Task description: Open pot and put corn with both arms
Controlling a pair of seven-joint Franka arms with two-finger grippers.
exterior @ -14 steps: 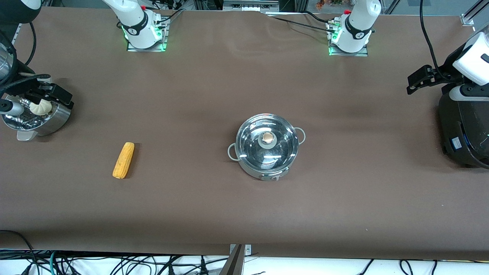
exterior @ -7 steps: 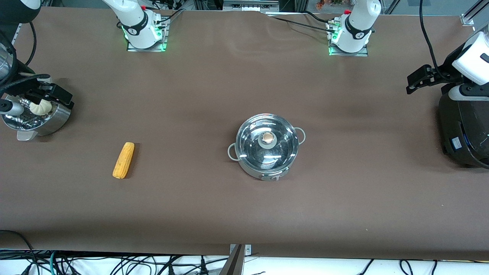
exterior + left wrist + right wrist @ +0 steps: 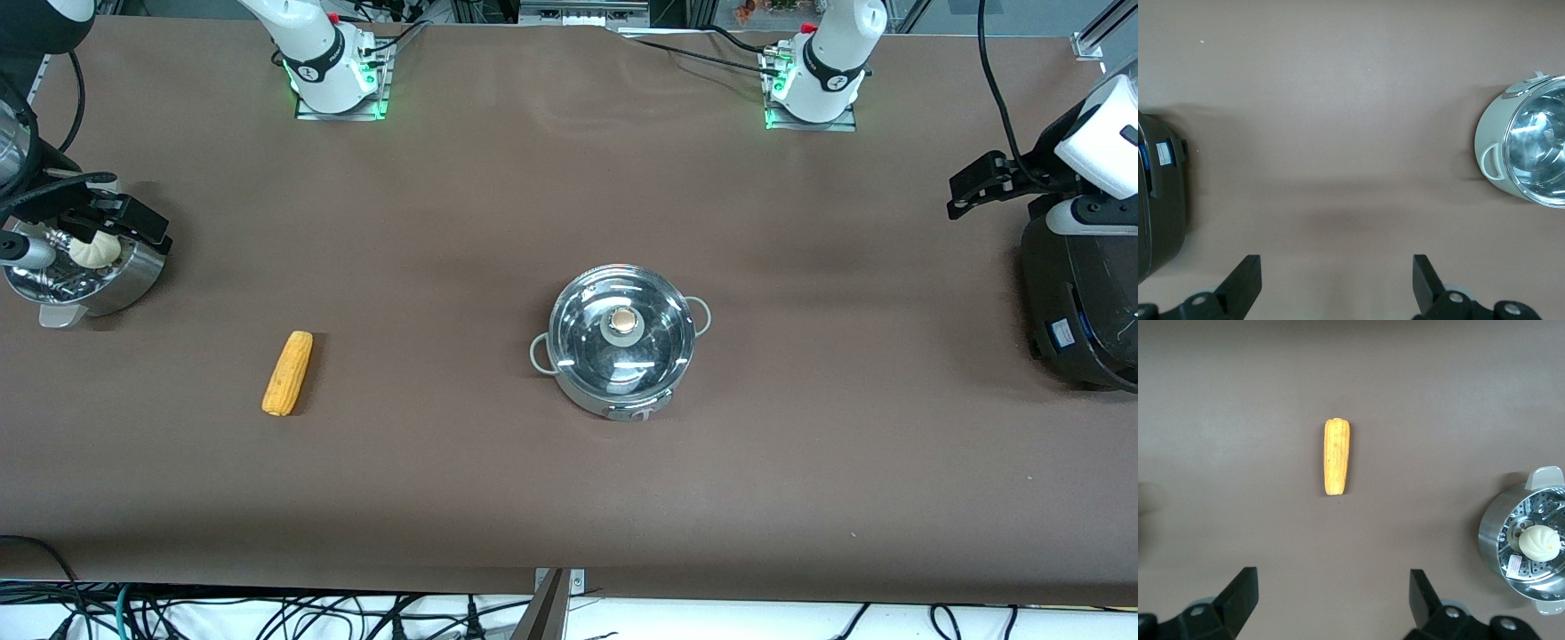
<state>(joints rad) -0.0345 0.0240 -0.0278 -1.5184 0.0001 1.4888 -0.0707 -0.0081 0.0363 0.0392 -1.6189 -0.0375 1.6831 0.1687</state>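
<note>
The pot (image 3: 621,340) stood near the middle of the table (image 3: 498,222) with its glass lid (image 3: 622,333) on it. The corn (image 3: 287,372) lay at about nine o'clock from the pot, well apart, toward the right arm's end. The right gripper (image 3: 1331,603) hung over the steamer (image 3: 84,271) with the white bun (image 3: 94,252), its fingers spread and holding nothing. The left gripper (image 3: 1337,283) hung beside the black cooker (image 3: 1080,302), also spread wide and empty.
</note>
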